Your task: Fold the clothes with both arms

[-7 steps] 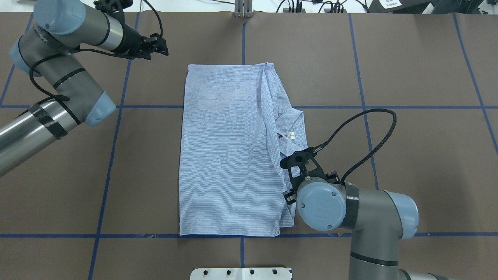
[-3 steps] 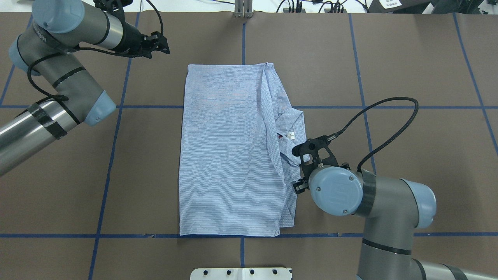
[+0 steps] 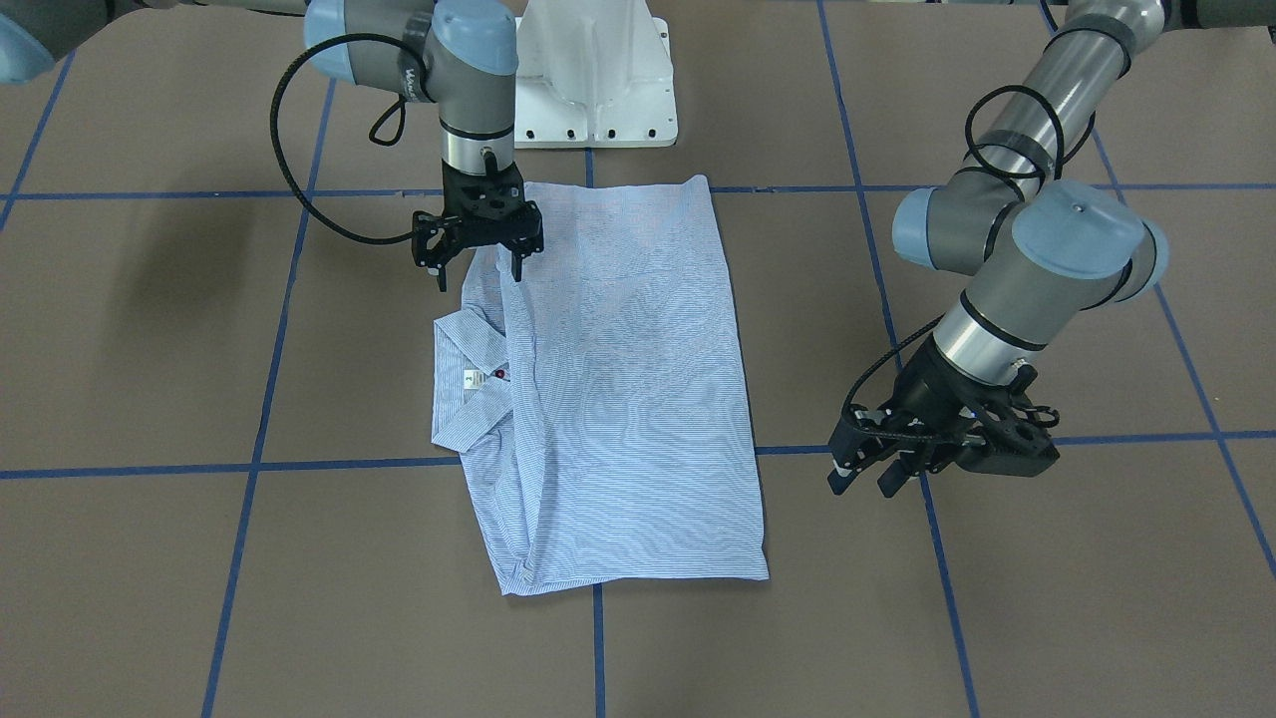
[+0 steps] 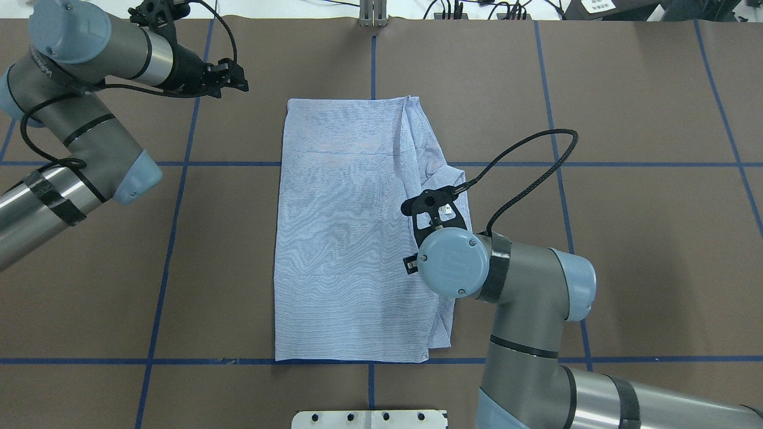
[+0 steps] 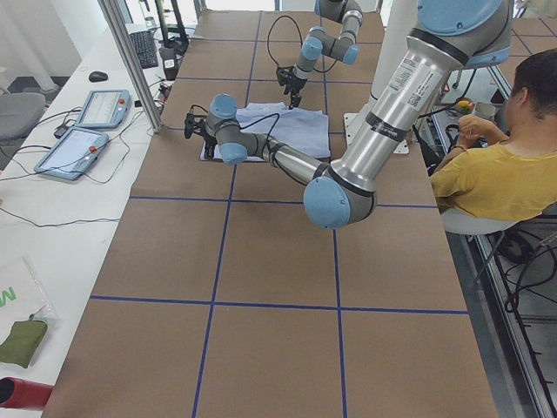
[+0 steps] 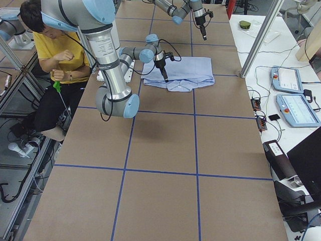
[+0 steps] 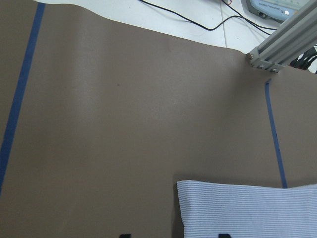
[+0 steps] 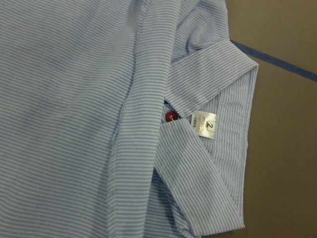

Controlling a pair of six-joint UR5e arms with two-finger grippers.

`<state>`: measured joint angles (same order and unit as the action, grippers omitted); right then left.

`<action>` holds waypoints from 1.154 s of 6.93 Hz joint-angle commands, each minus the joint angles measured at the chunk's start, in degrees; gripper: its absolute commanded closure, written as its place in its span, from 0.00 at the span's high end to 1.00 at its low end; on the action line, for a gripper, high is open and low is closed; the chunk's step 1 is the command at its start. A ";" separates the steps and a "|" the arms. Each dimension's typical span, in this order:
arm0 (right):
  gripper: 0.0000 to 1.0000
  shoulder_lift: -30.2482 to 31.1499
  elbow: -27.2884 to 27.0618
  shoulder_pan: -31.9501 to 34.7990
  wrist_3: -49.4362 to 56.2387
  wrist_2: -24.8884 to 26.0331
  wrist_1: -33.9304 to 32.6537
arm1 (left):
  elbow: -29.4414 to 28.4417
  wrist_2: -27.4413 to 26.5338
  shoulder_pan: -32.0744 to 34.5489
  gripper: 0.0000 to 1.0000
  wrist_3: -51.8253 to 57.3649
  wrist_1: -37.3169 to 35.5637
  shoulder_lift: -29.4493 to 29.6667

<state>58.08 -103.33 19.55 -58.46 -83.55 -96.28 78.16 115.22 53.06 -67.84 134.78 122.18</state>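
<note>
Our right gripper (image 3: 478, 276) has swung back in from the shirt's side edge and now hangs over the folded layers next to the collar (image 8: 218, 64). Our left gripper (image 3: 859, 486) has drawn slightly away from the far corner. The shirt (image 4: 346, 238) lies flat at mid-table (image 4: 626, 238), folded into a long rectangle, with the collar and neck tag (image 8: 204, 124) poking out on our right side. The right pincer is spread wide, the left one is partly open, and both hold nothing. The left one hovers over bare table near the shirt's far left corner. We judge the cloth to be light and limp, with layers that may slide over each other. We would pinch through all the layers at two corners and lift them together.
</note>
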 commanded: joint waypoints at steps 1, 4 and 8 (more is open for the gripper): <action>1.00 -1.74 3.48 0.05 0.62 -0.12 0.04 | 0.24 0.00 -0.06 0.67 0.07 0.13 -0.37; 1.00 -0.87 3.93 1.89 4.56 -1.09 0.13 | 0.16 0.00 -0.06 0.67 0.16 0.13 -0.37; 1.00 5.81 -1.51 7.43 11.17 -6.53 0.04 | 0.24 0.00 -0.06 0.67 0.16 0.05 -0.28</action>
<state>62.20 -102.73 26.06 -48.34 -88.99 -96.17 78.36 115.22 53.00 -67.68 134.89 121.87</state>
